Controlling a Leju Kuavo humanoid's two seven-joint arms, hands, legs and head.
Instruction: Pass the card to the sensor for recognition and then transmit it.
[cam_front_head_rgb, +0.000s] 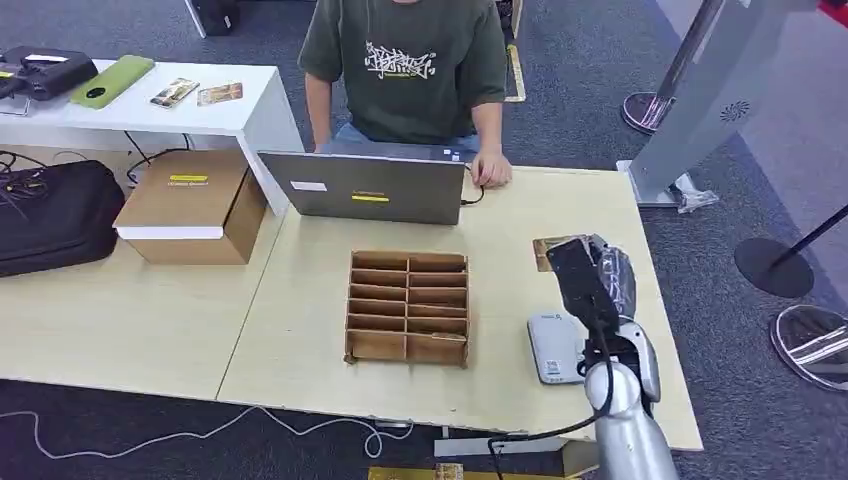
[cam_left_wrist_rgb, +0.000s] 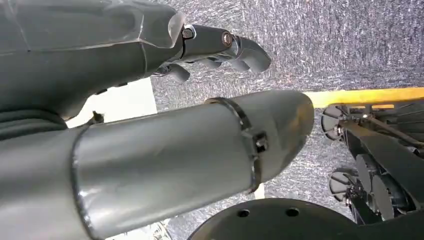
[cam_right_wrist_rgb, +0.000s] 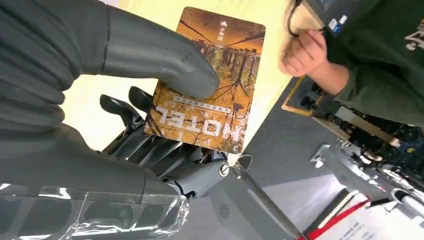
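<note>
My right hand (cam_front_head_rgb: 604, 272) hovers over the right part of the table and holds a brown-orange card (cam_right_wrist_rgb: 212, 75) printed "HOTEL". The thick thumb (cam_right_wrist_rgb: 160, 57) presses on the card's face and darker fingers (cam_right_wrist_rgb: 130, 107) lie under it. In the head view a corner of the card (cam_front_head_rgb: 545, 252) sticks out to the left of the hand. The flat white-grey sensor (cam_front_head_rgb: 553, 347) lies on the table nearer to me than the card, beside my right forearm. My left hand (cam_left_wrist_rgb: 220, 47) hangs beside the body over grey carpet and holds nothing, its fingers loosely apart.
A cardboard divider box (cam_front_head_rgb: 408, 305) sits mid-table. Behind it stands a grey laptop (cam_front_head_rgb: 365, 187), with a person in a green shirt (cam_front_head_rgb: 415, 65) resting a hand (cam_front_head_rgb: 493, 172) by it. A cardboard carton (cam_front_head_rgb: 190, 205) and black bag (cam_front_head_rgb: 50, 215) lie at left.
</note>
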